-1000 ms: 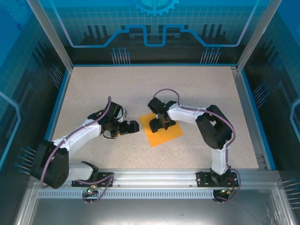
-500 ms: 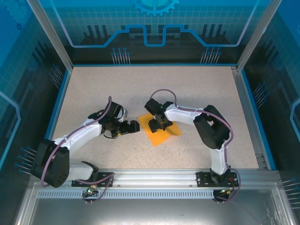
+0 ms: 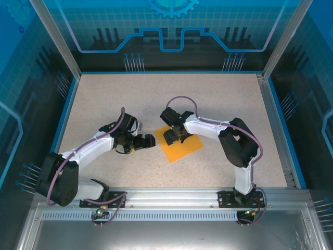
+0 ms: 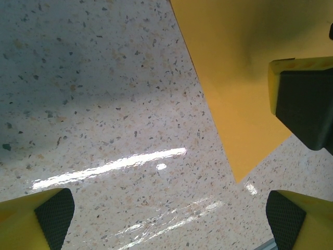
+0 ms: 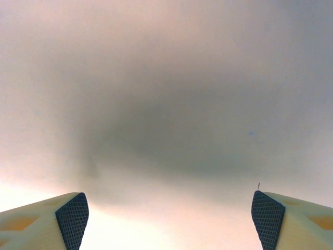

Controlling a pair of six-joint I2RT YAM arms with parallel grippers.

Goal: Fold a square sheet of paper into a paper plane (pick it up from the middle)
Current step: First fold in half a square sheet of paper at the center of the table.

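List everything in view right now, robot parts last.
square sheet of paper: 1, orange-yellow, lying mid-table, turned like a diamond, its far-left part under the right arm's jaws
table: 1, speckled beige, spans the workspace
enclosure panels: several, translucent blue with line graphics, at the back and both sides
mounting rail: 1, silver metal, along the near edge under both bases
left arm: 1, white and black, left of the sheet, jaws open and pointed at its left corner
right arm: 1, white and black, reaching in from the right, jaws open over the sheet; contact cannot be told
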